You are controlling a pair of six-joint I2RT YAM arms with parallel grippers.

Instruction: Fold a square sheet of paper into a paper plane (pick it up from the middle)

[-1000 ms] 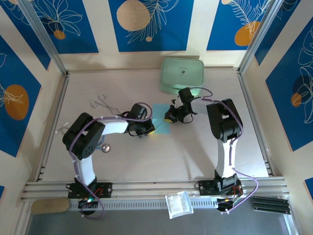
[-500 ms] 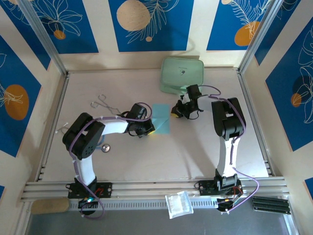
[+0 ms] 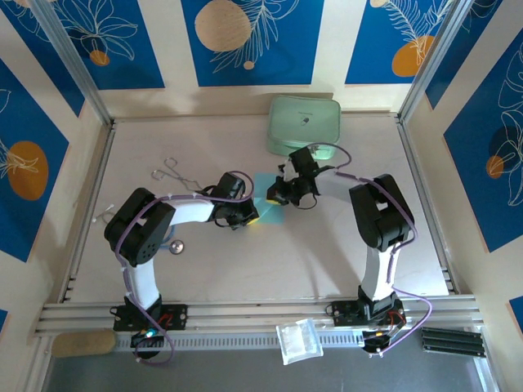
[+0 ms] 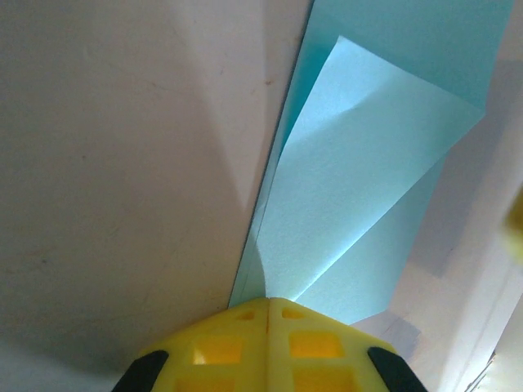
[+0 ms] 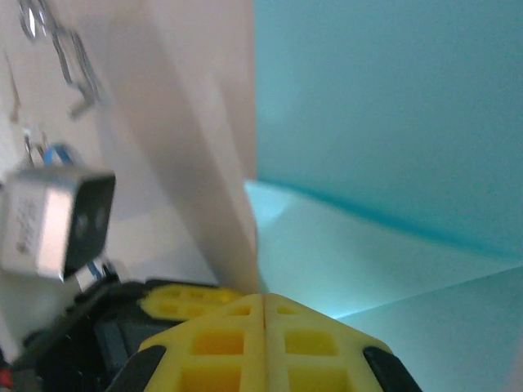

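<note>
The paper (image 3: 266,207) lies on the table (image 3: 327,245), just in front of the case (image 3: 304,122) and a bit to its left. One flap of the paper is bent up off the table.

The right gripper (image 3: 280,194) is over the side of the paper nearer the case. The left gripper (image 3: 251,217) is at the side farther from the case. Both have their fingers shut tight. The tips touch the paper, but I cannot tell if any paper is pinched between them.

The paper looks very thin, light and floppy. I think it will slide on the smooth table, crease with one push, and rip if both arms pull apart. A flat sheet is hard to pinch. The middle is the place to take it, and the raised flap gives an edge to grab.

The two grippers sit close together over the paper, so they could bump. The case stands just behind, so there is little room that way. A metal clamp (image 3: 176,173) lies well left of the case, and a bag (image 3: 298,340) lies far in front of it. Neither is in the way.
</note>
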